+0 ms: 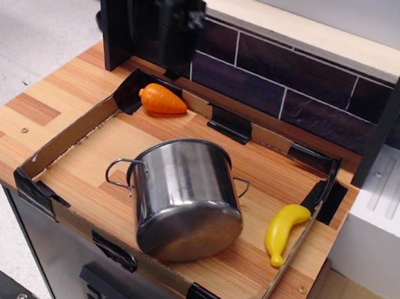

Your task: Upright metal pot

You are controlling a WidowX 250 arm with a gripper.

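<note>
We see the metal pot (186,198) on its side in the middle of the table (33,112), toward the front edge. The gripper (169,29) hangs blurred above the back left corner, over the carrot (162,99); we cannot tell whether its claw is spread. A banana (282,232) lies near the right edge.

The place looked like a toy kitchen set up in a lab. A wooden counter (44,106) backed onto dark tiles (308,96), with a white sink unit (390,199) beside it. A taped cardboard tray (69,136) held 1 pot (182,196), a plastic carrot (162,99) and banana (283,232).
</note>
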